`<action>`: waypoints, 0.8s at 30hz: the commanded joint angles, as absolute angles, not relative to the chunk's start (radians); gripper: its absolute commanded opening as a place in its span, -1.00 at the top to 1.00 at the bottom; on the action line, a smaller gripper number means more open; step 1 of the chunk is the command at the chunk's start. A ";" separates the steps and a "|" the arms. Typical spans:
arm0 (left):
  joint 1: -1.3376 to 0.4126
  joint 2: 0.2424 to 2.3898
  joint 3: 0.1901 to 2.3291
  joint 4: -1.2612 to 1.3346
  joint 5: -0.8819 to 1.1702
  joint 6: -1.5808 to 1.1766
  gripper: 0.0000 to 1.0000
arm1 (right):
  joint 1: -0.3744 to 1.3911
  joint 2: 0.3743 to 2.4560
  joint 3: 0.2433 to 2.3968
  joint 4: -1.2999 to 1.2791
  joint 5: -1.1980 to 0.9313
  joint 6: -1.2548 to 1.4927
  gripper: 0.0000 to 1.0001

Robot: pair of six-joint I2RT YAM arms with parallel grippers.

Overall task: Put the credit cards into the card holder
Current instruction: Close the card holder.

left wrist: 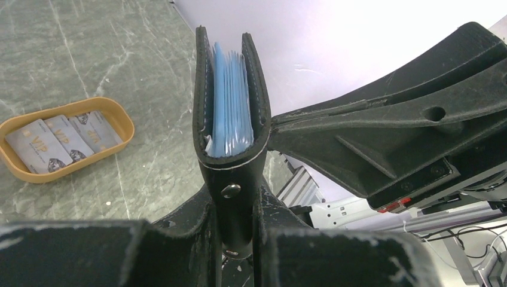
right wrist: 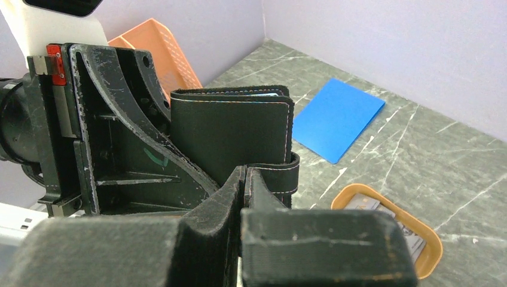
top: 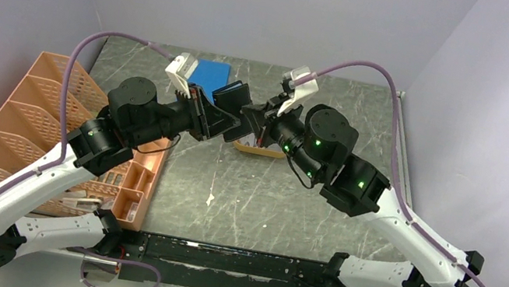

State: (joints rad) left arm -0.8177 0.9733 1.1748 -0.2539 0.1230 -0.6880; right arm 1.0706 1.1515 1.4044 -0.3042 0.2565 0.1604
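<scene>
The left jaws grasp the card holder (left wrist: 231, 170) by its snap end. It stands edge-on between and beyond them, blue pockets showing. The right jaws are clenched tight, tips against the holder's outer cover beside its strap; whether they pinch it is unclear. Farther off, left of the left jaws, credit cards (left wrist: 60, 140) lie in an orange tray (left wrist: 124, 122) on the table (left wrist: 72, 48).

A grey-green marbled bench (top: 265, 201) was seen between pale walls (top: 260, 2). An orange mesh rack (top: 35, 113) was set at its left edge, a small orange compartment box (top: 135, 190) just beside it. A blue sheet (top: 212, 73) was laid flat near the back wall, and an orange oval tray (left wrist: 127, 122) was placed near it.
</scene>
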 commanded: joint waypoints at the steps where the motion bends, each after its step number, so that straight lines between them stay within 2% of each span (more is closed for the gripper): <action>1: -0.830 0.957 1.202 -0.092 0.231 -0.713 0.91 | 1.096 1.200 1.385 -0.336 0.239 0.160 1.00; 24: -0.831 0.948 1.213 -0.008 0.299 -0.768 0.90 | 1.122 1.266 1.340 -0.315 0.220 0.181 1.00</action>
